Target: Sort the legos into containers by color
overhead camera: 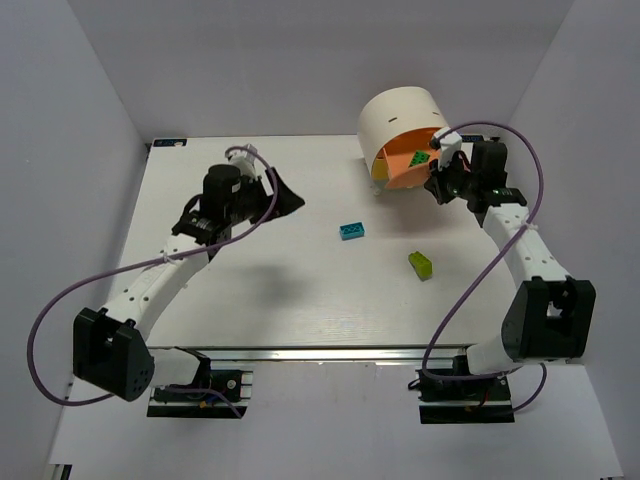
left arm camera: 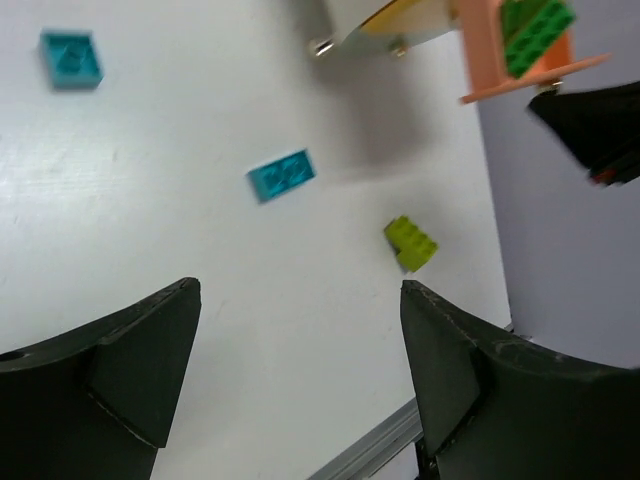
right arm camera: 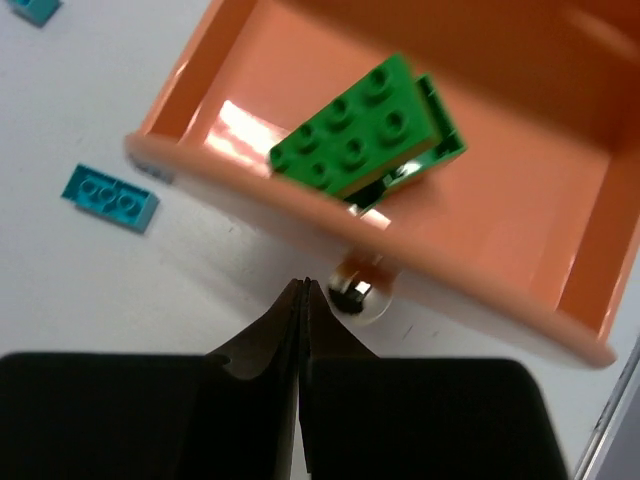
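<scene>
Right gripper (right arm camera: 303, 288) pinched empty beside knob (right arm camera: 352, 290) of orange drawer (right arm camera: 190, 165), green legos (right arm camera: 360, 125) inside; left gripper (left arm camera: 298, 300) gaping, empty.

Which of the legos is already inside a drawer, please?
The green lego, lying in the open orange drawer; the two cyan legos and the lime lego lie loose on the table.
</scene>
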{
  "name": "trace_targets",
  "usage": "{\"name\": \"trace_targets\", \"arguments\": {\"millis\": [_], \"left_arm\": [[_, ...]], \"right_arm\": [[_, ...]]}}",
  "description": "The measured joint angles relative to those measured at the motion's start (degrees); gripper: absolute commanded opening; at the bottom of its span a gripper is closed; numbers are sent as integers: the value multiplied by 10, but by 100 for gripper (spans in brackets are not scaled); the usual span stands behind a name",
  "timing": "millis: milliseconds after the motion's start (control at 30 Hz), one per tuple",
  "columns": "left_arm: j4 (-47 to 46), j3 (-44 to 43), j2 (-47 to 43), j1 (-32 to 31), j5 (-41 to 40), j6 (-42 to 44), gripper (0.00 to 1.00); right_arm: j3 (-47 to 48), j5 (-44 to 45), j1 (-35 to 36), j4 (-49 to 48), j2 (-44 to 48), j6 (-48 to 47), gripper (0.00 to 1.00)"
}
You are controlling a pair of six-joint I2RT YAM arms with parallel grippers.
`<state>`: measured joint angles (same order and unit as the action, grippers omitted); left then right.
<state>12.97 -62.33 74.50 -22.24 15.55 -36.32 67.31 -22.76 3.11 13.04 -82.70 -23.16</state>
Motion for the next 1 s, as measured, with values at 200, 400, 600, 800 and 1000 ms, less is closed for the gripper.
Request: {"name": "trace_targets", "arguments": {"millis": [200,400,600,800,1000], "left_arm": [[21,78,-45,9,-24,-16,93],[10,109,-74,11,-30,-28,93],[5,139,-74,11,-30,-40,94],[-7,148,-71,11,-30,-51,94],[-15,156,-62,11,-30,-56,95]], "right_arm": [[84,27,5,-12,-98,0,0],[170,47,15,-22,-184,2,0],[246,49,17,-27,-245,19,1],[271,43,15,-31,-269,39,7],[167,24,12,-66,-212,68,31]]}}
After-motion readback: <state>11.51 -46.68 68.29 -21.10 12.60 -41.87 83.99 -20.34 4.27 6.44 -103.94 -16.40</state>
